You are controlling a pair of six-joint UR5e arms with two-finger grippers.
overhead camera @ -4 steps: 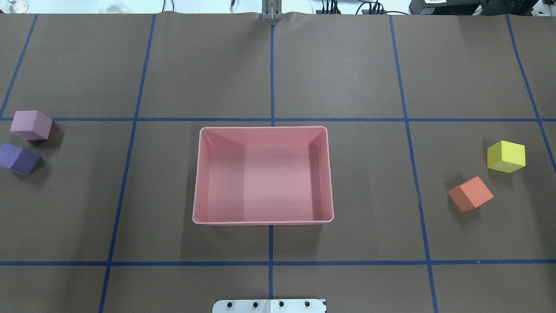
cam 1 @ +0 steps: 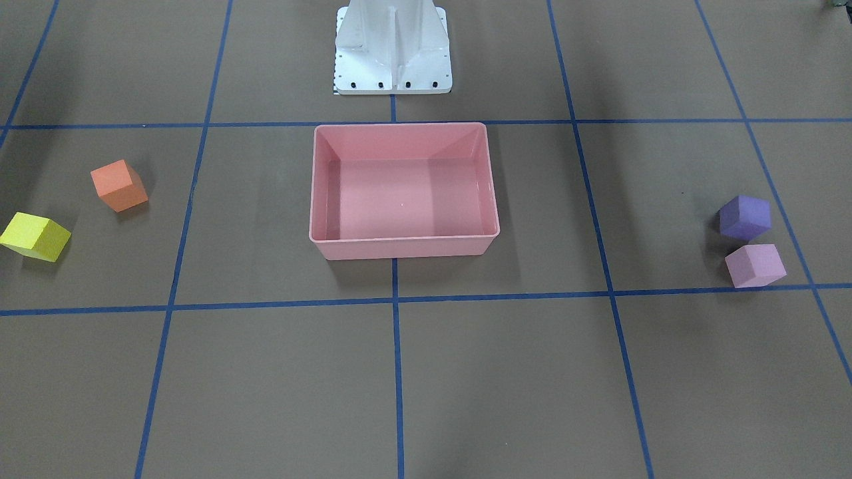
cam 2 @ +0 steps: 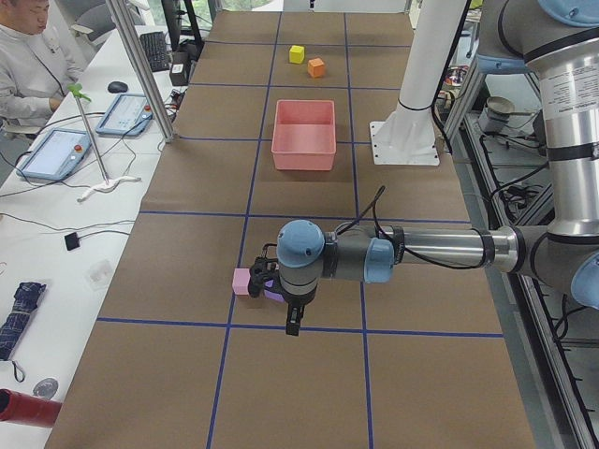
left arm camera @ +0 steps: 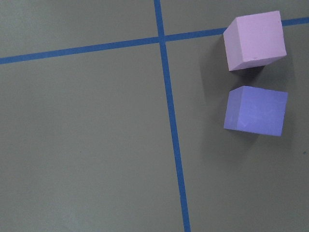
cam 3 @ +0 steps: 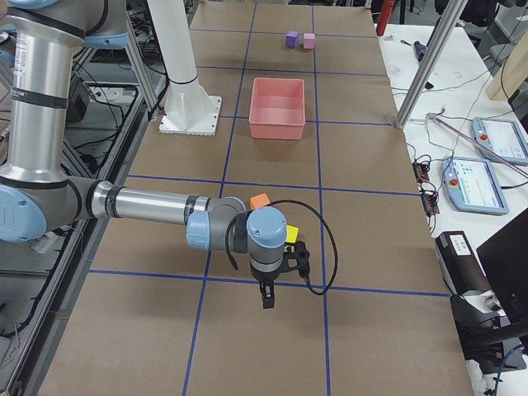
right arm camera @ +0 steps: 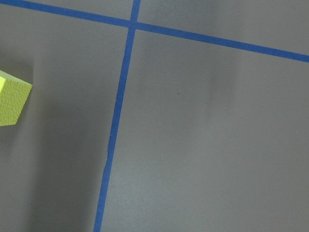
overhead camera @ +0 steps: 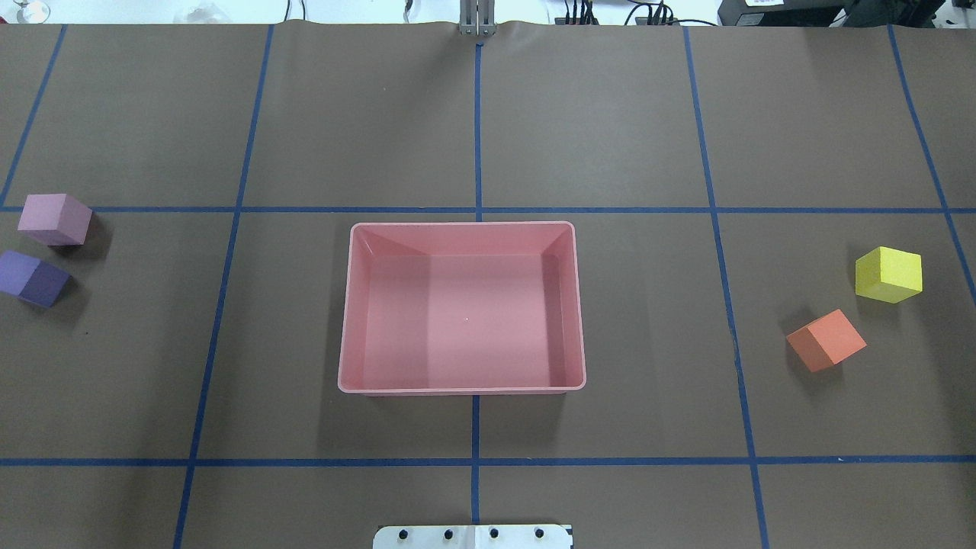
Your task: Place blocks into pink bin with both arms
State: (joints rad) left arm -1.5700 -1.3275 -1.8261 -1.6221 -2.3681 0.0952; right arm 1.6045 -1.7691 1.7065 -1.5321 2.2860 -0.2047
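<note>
On a brown table gridded with blue tape, the left gripper and right gripper hang near opposite ends, their openness impossible to tell, the pink bin sits mid-table, the purple block and light pink block lie by the robot's left edge, and the yellow block and orange block lie by its right edge.

The table is covered by a brown sheet, seemingly paper, and is divided into rectangles by blue tape lines. The pink bin is set at the middle, across the central line. Toward the robot's left, the light pink cube and the purple cube are laid just beside each other, not touching. Toward the right, the yellow cube and the orange cube are placed near each other. A white base plate is mounted at the robot's edge.
</note>
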